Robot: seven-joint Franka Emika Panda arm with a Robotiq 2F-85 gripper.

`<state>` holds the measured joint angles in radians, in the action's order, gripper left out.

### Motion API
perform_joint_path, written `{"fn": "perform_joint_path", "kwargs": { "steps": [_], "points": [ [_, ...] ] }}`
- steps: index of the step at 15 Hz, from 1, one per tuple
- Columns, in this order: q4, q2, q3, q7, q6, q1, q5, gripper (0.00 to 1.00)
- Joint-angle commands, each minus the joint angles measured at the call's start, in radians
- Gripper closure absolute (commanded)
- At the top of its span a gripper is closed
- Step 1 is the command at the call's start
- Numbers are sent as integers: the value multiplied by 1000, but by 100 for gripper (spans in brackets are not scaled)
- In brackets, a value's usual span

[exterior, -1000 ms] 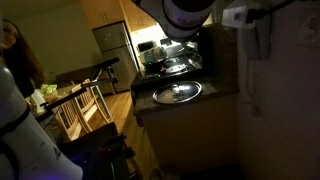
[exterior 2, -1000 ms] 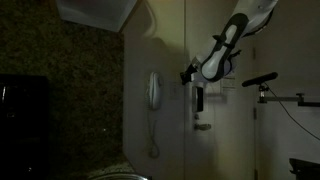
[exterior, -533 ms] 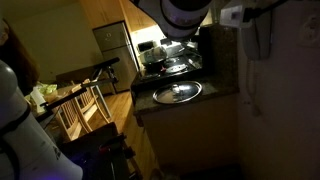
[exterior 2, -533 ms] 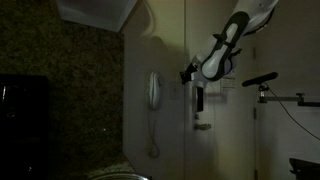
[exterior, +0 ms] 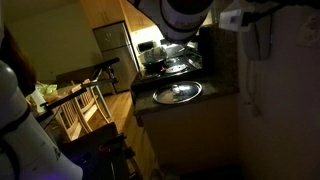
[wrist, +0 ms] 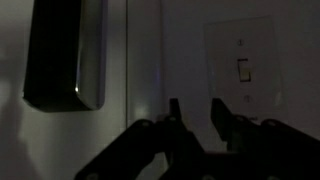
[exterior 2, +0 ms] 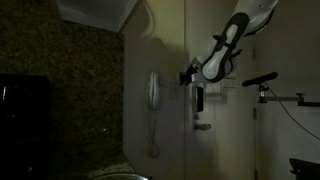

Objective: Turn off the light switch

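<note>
Currently, in wrist view, gripper (wrist: 197, 125) sits at 6 o'clock, fingers a narrow gap apart, holding nothing. Light switch (wrist: 243, 66) is on the wall (wrist: 160, 50) at approx. 1 o'clock from it, not touched. Risks: a straight push fwd would meet bare wall, since the switch is off-line; the small toggle could slip btwn the fingers; drift toward 10 o'clock could knock the dark box, prob. the door lock (wrist: 65, 55). Pics too dim to read toggle position.

Smooth plastic on that light switch (wrist: 243, 68), set in a matt painted wall (wrist: 180, 50). There's a shiny metal pan (exterior: 178, 91), wooden cabinets (exterior: 100, 12) with a soft sheen, and a speckled stone panel (exterior 2: 60, 80).
</note>
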<state>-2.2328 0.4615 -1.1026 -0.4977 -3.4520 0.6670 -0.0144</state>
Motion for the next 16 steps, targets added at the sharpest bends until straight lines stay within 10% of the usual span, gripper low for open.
{"fn": "perform_joint_path", "kwargs": {
  "steps": [1, 8, 9, 16],
  "points": [
    [-5, 4, 0, 0, 0, 0, 0, 53],
    [-10, 10, 0, 0, 0, 0, 0, 44],
    [-10, 10, 0, 0, 0, 0, 0, 19],
    [-30, -5, -3, 10, -7, 0, -11, 0]
  ]
}}
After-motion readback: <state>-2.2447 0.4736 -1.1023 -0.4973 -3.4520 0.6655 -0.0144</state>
